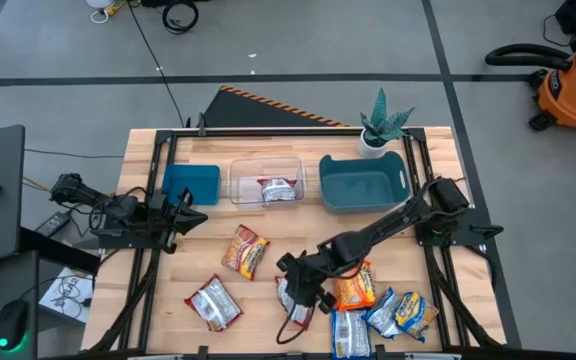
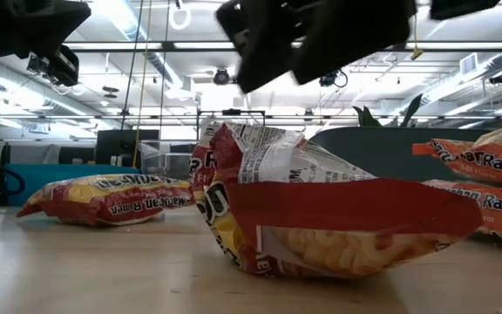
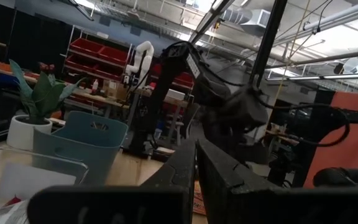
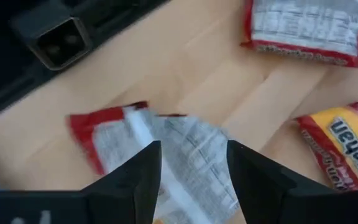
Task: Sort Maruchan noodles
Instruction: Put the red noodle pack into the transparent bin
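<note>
My right gripper point(image 1: 296, 281) hangs open above a red-and-silver noodle packet point(image 1: 293, 303) near the table's near edge. In the right wrist view its fingers stand over that packet point(image 4: 166, 152) without touching it, and the low view shows the gripper point(image 2: 321, 39) clear above the packet point(image 2: 321, 218). Other packets lie flat on the table: an orange-red one point(image 1: 245, 250), a red-and-silver one point(image 1: 213, 303), an orange one point(image 1: 355, 288) and blue-and-yellow ones point(image 1: 398, 315). One red-and-silver packet point(image 1: 278, 188) lies in the clear tub. My left gripper point(image 1: 196, 215) waits shut at the left, by the small blue bin.
Along the far side stand a small blue bin point(image 1: 190, 183), the clear tub point(image 1: 264, 168) and a larger teal bin point(image 1: 363, 183). A potted plant point(image 1: 383, 125) stands at the far right corner. Bare wood lies between the bins and the packets.
</note>
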You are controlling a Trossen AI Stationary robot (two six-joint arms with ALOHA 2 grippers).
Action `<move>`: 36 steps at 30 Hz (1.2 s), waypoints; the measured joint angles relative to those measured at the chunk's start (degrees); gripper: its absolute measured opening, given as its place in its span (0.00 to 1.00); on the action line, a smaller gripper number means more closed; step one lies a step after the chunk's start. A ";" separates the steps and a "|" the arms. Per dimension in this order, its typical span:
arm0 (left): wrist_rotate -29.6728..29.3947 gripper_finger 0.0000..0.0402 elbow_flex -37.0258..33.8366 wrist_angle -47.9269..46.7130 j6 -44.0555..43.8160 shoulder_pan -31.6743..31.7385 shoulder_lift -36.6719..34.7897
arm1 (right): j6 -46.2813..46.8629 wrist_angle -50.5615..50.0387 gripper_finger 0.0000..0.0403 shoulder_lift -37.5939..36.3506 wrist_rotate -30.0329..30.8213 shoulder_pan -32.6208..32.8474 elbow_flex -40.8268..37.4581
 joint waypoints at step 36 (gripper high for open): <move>0.00 0.06 -0.01 -0.02 0.00 0.02 0.37 | -4.25 -6.92 0.01 -2.90 28.33 -5.02 5.46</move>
